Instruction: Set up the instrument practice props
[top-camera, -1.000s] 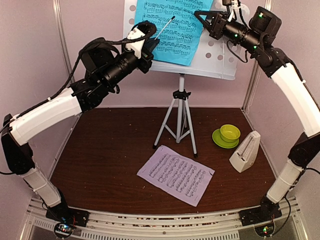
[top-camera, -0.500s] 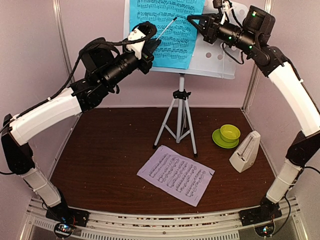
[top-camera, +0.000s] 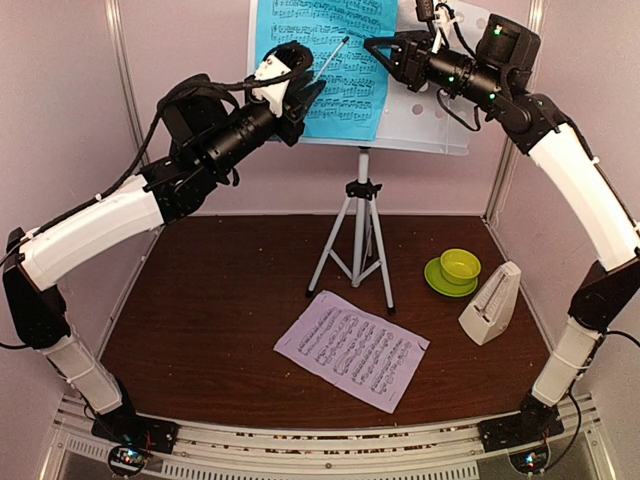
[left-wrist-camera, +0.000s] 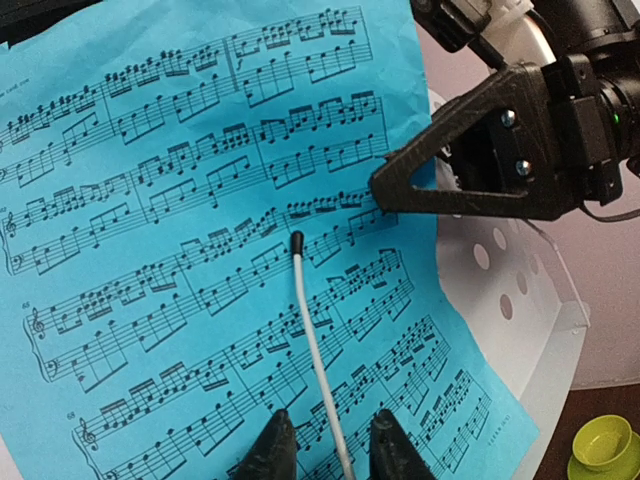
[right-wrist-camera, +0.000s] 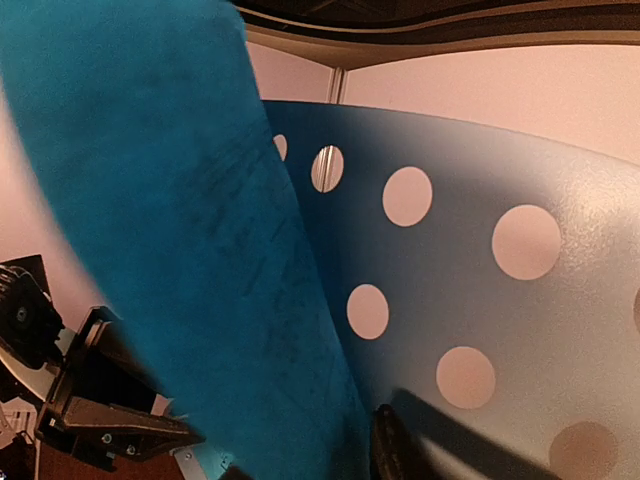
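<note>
The cyan sheet (top-camera: 330, 60) leans on the left half of the stand (top-camera: 440, 120), on its desk. The left claw (left-wrist-camera: 328, 455), at the stand's lower left, is slightly spread, with a thin white stick (left-wrist-camera: 312, 340) between its fingers. The right claw (top-camera: 372, 45) is at the sheet's right edge, in front of the stand; it is slightly spread, not pinching. The lilac sheet (top-camera: 352, 350) lies flat on the surface (top-camera: 220, 300) before the stand's legs, and the metronome (top-camera: 492, 305) stands to their right.

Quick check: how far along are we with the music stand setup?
Done: the stand is upright. In hand: the cyan sheet leans on it, left gripper at its lower part, right gripper at its right edge. Left: the lilac sheet lies flat on the table; the metronome may need placing.
</note>
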